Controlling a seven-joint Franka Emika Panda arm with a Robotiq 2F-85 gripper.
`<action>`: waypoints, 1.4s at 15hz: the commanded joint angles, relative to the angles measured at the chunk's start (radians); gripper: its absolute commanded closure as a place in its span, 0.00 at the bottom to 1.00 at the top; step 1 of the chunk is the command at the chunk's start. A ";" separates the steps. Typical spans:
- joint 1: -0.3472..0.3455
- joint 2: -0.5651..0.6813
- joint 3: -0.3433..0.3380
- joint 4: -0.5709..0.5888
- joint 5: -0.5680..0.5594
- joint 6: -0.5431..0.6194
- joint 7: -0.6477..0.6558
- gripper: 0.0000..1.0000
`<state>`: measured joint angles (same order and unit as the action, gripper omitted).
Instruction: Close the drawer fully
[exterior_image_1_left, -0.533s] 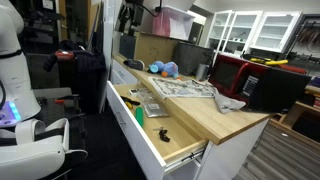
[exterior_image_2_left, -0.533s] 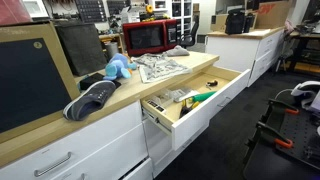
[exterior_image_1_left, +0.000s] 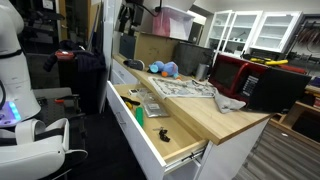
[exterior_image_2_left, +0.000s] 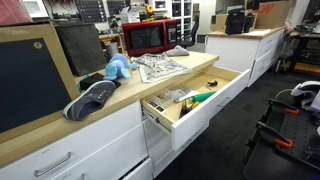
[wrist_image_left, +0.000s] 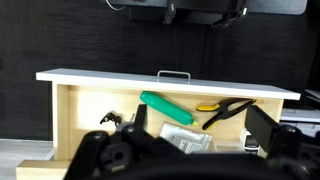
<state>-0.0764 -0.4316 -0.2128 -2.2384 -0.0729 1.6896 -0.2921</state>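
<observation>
The drawer stands pulled well out of the white cabinet in both exterior views (exterior_image_1_left: 150, 118) (exterior_image_2_left: 200, 103). In the wrist view its pale wood interior (wrist_image_left: 90, 105) is seen from above, with the white front and metal handle (wrist_image_left: 173, 75) at the far side. Inside lie a green tube (wrist_image_left: 166, 107), a yellow-and-black clamp (wrist_image_left: 226, 110) and a printed packet (wrist_image_left: 180, 138). My gripper (wrist_image_left: 200, 128) hangs open and empty over the drawer's inner end, its two dark fingers spread wide apart. I can pick the gripper out in the exterior views.
On the wooden countertop (exterior_image_1_left: 225, 120) lie a newspaper (exterior_image_1_left: 185, 88), a blue plush toy (exterior_image_2_left: 118, 68) and a grey shoe (exterior_image_2_left: 92, 98). A red microwave (exterior_image_2_left: 150, 37) stands behind. A white machine (exterior_image_1_left: 18, 90) stands on a black table across from the cabinet.
</observation>
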 joint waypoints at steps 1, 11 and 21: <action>-0.010 0.002 0.008 0.002 0.003 -0.002 -0.003 0.00; -0.041 -0.029 -0.004 -0.208 -0.011 0.269 0.011 0.00; -0.169 0.137 -0.045 -0.462 -0.091 0.819 0.049 0.00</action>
<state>-0.2082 -0.3810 -0.2602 -2.6811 -0.1104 2.3893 -0.2846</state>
